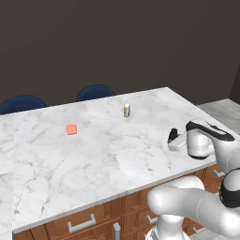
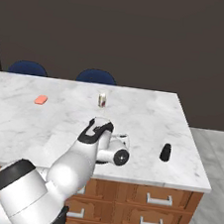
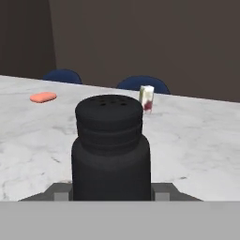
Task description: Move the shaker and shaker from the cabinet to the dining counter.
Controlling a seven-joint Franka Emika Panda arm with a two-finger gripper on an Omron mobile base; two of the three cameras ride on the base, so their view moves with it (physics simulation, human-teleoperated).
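Gripper (image 3: 111,194) clamped on black shaker (image 3: 111,147), lower centre; second shaker (image 2: 165,152) standing right on dining counter (image 2: 148,114).

arm (image 2: 71,168): reaching forward, low | gripper (image 3: 111,190): clamped on shaker (image 3: 111,150)

dark brown wall (image 2: 144,33), two blue chairs (image 2: 96,76), grey floor (image 2: 221,148)
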